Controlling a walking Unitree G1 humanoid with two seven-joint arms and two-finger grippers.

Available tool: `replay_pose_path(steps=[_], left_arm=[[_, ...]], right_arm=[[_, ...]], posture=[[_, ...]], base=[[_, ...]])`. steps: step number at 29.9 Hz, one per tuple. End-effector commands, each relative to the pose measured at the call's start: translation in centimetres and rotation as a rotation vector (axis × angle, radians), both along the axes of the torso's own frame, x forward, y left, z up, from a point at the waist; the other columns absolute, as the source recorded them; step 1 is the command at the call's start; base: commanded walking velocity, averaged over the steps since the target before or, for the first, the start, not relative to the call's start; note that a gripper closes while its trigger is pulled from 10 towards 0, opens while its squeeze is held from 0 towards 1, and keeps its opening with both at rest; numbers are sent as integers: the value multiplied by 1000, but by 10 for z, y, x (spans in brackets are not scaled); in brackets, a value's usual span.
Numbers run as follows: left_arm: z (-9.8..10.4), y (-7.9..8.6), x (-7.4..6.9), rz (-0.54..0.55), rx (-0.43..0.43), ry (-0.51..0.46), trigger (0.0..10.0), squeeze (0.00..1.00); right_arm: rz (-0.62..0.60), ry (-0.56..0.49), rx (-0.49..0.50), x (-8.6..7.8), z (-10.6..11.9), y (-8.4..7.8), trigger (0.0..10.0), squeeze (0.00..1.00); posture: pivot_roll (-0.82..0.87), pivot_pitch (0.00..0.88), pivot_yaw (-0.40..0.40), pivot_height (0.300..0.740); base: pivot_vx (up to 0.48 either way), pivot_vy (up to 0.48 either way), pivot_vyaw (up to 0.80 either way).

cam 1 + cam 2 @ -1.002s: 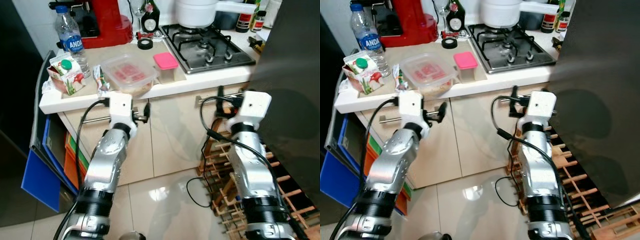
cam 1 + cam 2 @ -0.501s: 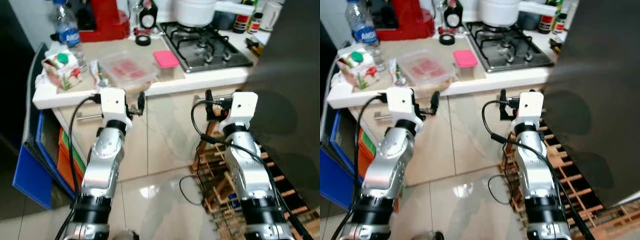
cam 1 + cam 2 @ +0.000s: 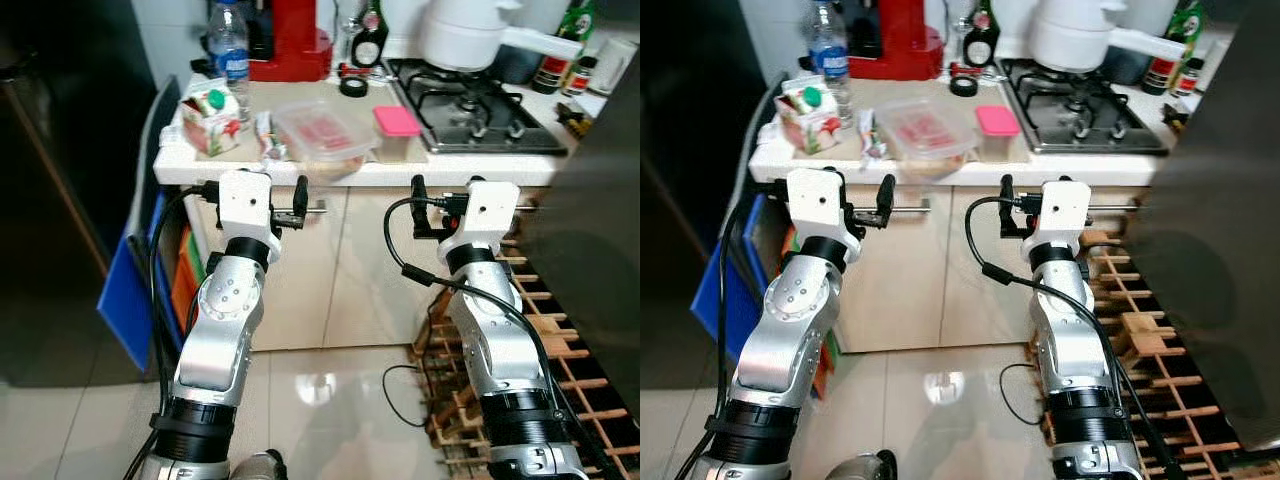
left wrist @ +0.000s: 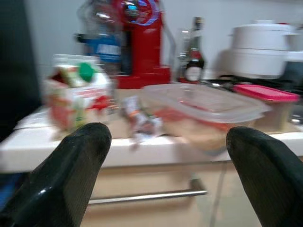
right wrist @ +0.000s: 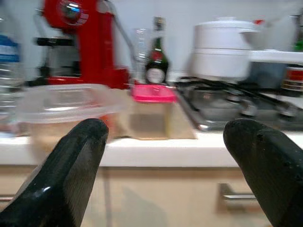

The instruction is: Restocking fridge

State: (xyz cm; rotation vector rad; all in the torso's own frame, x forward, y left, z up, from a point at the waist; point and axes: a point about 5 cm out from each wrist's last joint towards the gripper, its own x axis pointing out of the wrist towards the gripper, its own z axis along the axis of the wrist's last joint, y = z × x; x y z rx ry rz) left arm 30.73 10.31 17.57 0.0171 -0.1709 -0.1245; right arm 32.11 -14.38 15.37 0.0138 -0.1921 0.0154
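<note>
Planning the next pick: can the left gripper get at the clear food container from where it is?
Probably yes. The left gripper is open and empty, in front of the counter edge, facing the clear food container. Nothing stands between them; it need not rise first. The snack packet lies close beside.

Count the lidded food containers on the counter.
2. A clear tub sits at the counter's front edge; a smaller box with a pink lid stands right beside it, nearer the hob. Others may be hidden.
</note>
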Motion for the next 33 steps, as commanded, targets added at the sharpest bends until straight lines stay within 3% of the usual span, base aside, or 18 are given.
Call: replay_pose_path(steps=[1,8,16,27,33], left_arm=[[-1,-1,0,15,5,11,10000,0],[-1,4,2,30,17,17,10000,0],[8,0,2,-51,32,-31,10000,0],[30,-3,-12,-69,-22,-152,10000,0],[45,-16,-17,-158,24,-253,10000,0]], right_arm=[[-11,-7,8,1,2,-3,10000,43],[-9,-1,-2,1,0,-1,10000,31],[-71,-21,-37,1,2,-6,10000,27],[-135,-91,-25,-5,13,-15,10000,39],[-142,-222,-41,-11,38,-9,10000,43]], posture=[[-17,0,-16,740],[-15,0,-13,740],[-16,0,-11,740],[-7,0,-17,740],[0,0,-23,740]], base=[[330,-345,0],[47,-49,0],[30,0,0],[462,0,0],[474,0,0]])
